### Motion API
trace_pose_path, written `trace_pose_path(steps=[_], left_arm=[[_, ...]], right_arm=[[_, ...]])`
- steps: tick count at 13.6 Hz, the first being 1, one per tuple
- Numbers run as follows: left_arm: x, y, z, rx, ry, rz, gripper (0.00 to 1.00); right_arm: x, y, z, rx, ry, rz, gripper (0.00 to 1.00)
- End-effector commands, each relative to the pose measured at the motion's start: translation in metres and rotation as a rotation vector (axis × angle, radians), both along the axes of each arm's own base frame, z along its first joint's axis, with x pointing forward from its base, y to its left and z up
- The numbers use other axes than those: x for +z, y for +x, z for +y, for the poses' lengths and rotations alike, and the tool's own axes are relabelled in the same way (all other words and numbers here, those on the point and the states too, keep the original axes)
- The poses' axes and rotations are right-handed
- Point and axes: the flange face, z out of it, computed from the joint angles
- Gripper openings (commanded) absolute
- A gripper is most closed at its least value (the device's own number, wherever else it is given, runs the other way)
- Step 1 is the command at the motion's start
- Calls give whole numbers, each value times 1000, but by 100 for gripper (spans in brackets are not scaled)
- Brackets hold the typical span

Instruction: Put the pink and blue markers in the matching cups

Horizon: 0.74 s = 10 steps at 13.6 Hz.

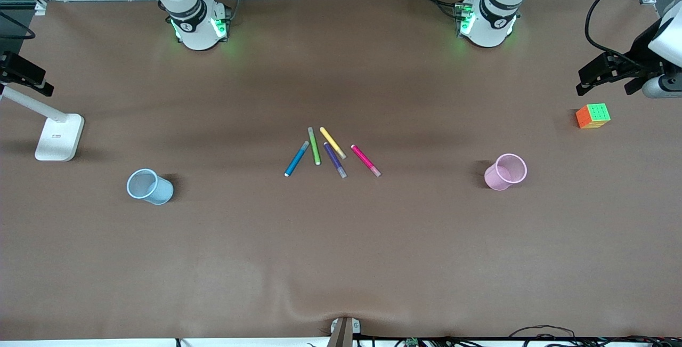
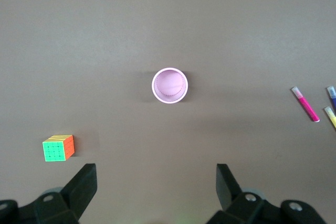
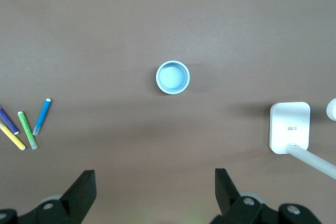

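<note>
Both arms wait high with jaws apart, the left pincer (image 2: 155,190) over the pink cup (image 2: 169,85), the right pincer (image 3: 155,192) over the blue cup (image 3: 172,77), while pink marker (image 1: 365,160) and blue marker (image 1: 296,159) lie untouched on the surface (image 1: 341,251), well apart from either.

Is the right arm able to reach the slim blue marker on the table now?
Probably yes: the open right gripper hangs high over the light blue cup, and nothing covers the blue marker.
</note>
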Motion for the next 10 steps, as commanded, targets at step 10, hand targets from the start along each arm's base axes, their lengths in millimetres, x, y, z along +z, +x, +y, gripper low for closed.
trace_pose_path(steps=[10], left_arm=[[6, -6, -2, 2, -2, 1, 100]], right_arm=[[2, 1, 5, 23, 4, 1, 100]])
